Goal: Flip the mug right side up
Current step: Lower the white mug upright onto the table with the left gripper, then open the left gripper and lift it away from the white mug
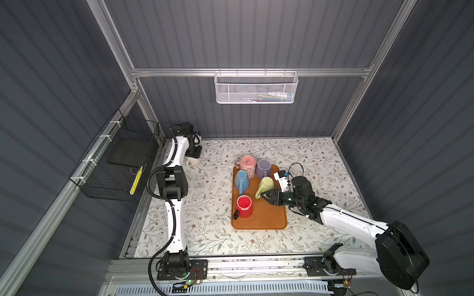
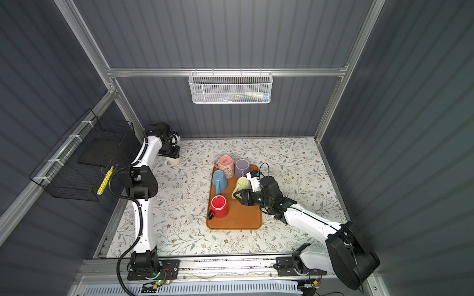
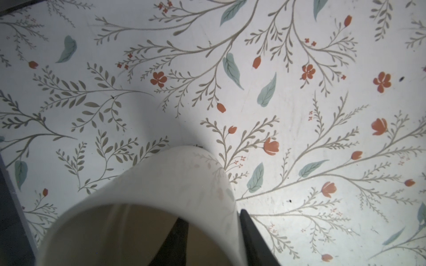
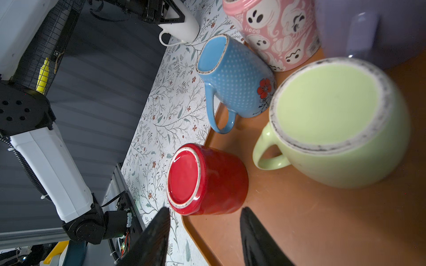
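One orange tray [image 1: 259, 221] on the floral tabletop [image 1: 320, 159] bore a pink mug [image 1: 248, 165] and purple mug [image 1: 264, 167] at its far end, blue mug [image 1: 242, 181] and green mug [image 1: 265, 185] mid-tray, red mug [image 1: 244, 206] nearest; the right gripper [image 1: 264, 196] hung just beside the green mug's handle, and a white mug [image 1: 193, 161] sat well apart under the left gripper [image 1: 194, 153].

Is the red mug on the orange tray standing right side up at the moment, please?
No, the red mug rests upside down on the tray, with its flat glazed base facing up in the right wrist view.
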Controlling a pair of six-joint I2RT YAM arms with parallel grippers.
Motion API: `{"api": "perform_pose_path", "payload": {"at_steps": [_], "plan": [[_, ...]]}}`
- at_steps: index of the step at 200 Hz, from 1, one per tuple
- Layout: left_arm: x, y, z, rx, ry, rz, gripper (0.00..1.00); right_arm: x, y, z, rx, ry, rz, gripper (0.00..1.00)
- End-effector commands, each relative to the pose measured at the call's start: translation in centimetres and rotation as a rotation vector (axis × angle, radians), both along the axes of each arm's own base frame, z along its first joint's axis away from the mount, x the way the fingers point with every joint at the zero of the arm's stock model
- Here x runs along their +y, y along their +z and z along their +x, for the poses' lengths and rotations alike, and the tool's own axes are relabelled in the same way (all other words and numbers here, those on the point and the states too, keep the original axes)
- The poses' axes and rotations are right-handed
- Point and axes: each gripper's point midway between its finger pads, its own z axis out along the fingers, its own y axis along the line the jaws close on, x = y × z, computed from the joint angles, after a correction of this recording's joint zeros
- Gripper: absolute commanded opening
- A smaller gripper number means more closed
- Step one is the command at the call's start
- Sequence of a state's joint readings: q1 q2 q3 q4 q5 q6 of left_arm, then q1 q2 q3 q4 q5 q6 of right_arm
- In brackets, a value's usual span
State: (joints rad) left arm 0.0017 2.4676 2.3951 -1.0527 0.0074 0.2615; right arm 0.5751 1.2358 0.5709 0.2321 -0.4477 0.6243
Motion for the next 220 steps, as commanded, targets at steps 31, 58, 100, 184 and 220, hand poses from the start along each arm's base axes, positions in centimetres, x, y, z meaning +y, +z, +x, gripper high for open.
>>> {"api": "perform_pose_path", "payload": {"at_steps": [31,58,100,184,220], "plan": [[0.7,0.4,0.8,-0.025,0.068,-0.002,0.44,0.1,1.0,0.1,-0.024,-0.002,0.006,0.51],[0.6,1.3,1.0,-0.043,0.068,-0.009,0.49,0.1,1.0,0.1,-0.023,0.0,0.008,0.51],[0.3,2.8,1.1,-0.072,0.073,-0.029,0.53,0.2,1.2,0.0,-0.029,0.002,0.009,0.52],[-2.4,12.0,-0.1,-0.255,0.009,-0.057,0.56,-0.3,1.6,0.0,-0.048,-0.008,-0.021,0.52],[-4.7,15.3,-2.5,-0.302,-0.043,-0.035,0.56,-0.5,1.9,-0.1,-0.059,-0.013,-0.029,0.52]]}}
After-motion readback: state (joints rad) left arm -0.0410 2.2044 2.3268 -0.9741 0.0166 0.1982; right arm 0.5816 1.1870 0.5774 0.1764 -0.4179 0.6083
